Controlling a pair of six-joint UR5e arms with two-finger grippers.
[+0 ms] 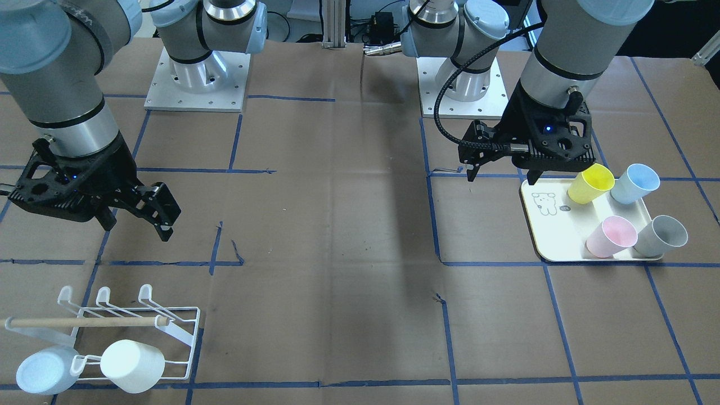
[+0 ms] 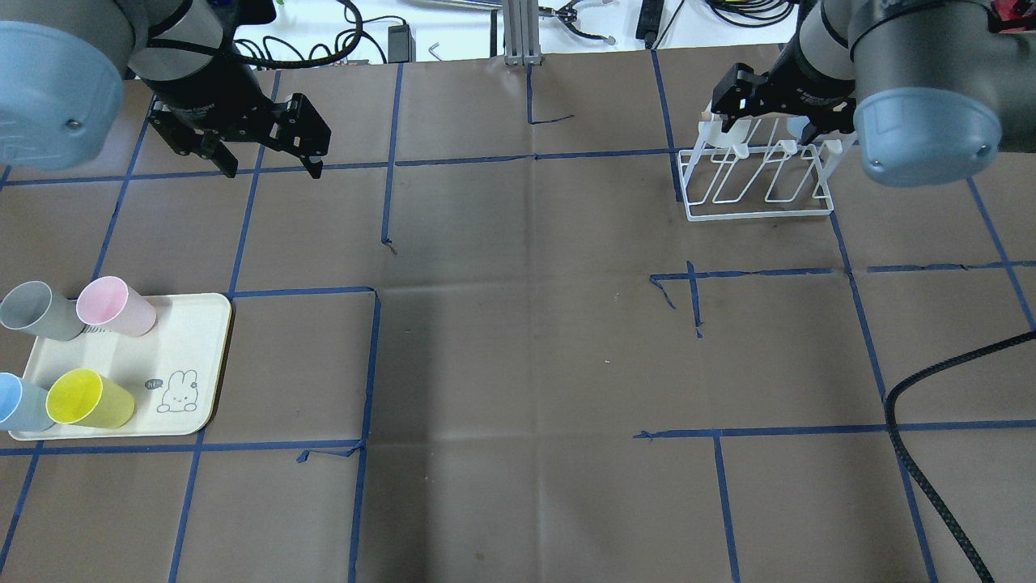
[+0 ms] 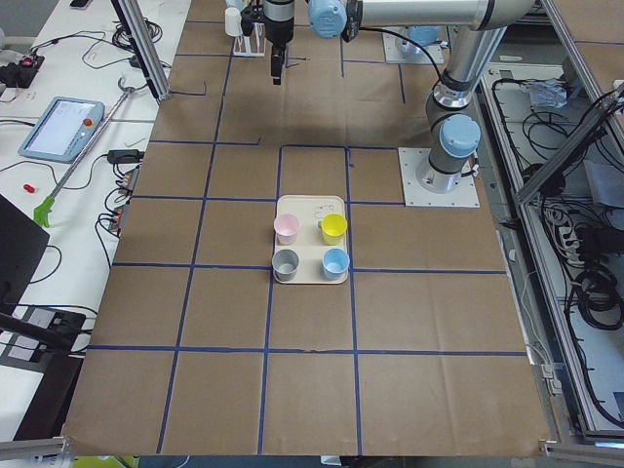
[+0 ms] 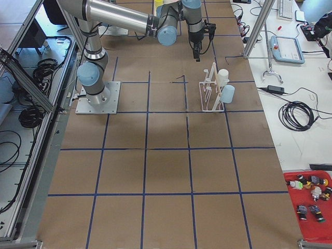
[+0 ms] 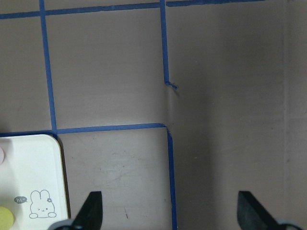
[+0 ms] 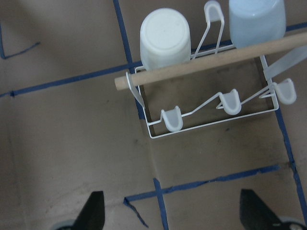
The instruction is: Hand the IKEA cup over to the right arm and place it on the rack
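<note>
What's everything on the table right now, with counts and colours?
Tray: one, cream, robot's left side.
Cups on tray: four; yellow cup, blue cup, pink cup, grey cup.
Rack: one, white wire, robot's right side.
Dowel: one, light wood, across rack.
Cups on rack: two, upside down; white cup, light-blue cup.
Table: one, brown paper, blue tape grid.
Left tool: one, black, open and empty, near tray.
Right tool: one, black, open and empty, near rack.

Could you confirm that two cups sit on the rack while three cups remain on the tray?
Not quite: the overhead exterior view shows four on the tray: yellow cup, blue cup, pink cup, grey cup. The white cup and pale blue cup do sit on the rack.
</note>
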